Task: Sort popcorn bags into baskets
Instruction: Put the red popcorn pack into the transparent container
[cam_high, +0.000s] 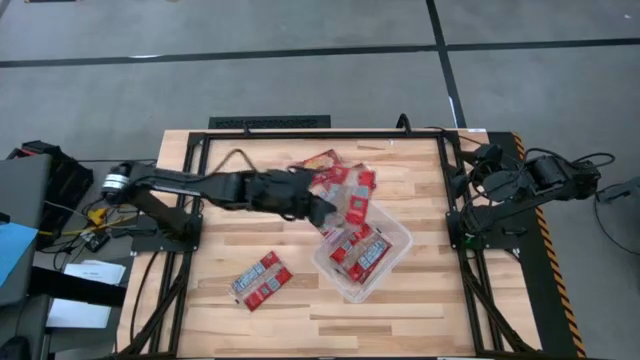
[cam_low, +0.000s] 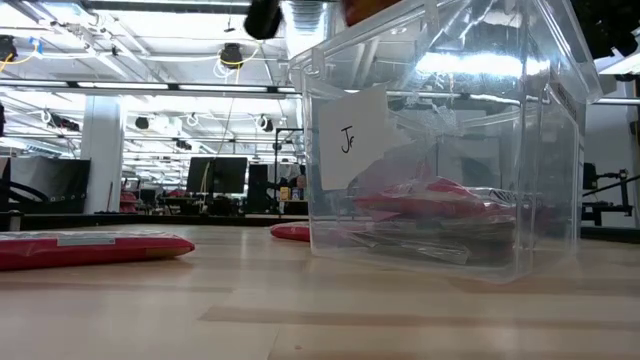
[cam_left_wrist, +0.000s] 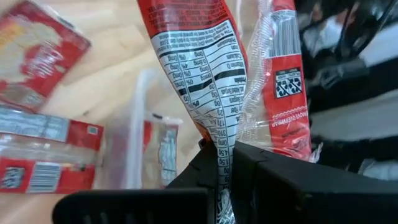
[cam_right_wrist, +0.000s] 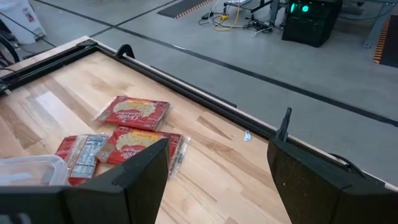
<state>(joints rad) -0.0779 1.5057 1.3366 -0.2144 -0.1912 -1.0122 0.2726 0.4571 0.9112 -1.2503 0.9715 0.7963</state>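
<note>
My left gripper (cam_high: 322, 208) is out over the middle of the table, shut on a red popcorn bag (cam_left_wrist: 205, 68) just beside the far-left rim of the clear tub (cam_high: 362, 255). The tub holds several red bags (cam_low: 430, 195). More bags lie flat on the wood beyond the tub (cam_high: 335, 170), and one lies near the left front (cam_high: 262, 280). My right gripper (cam_right_wrist: 217, 180) waits open at the table's far right corner, with nothing between its fingers. My left gripper pinches the bag between its two fingers at a narrow, crumpled end (cam_left_wrist: 222, 163). The side with the nutrition label faces the wrist camera. The rest of the bag reaches out past the fingertips. It is lifted clear of the table; its red shows above the tub (cam_low: 375, 8).
The tub carries a white paper label (cam_low: 350, 140) on its near wall. A black frame (cam_high: 300, 132) runs round the table's edges. Bare wood lies along the near edge and to the right of the tub.
</note>
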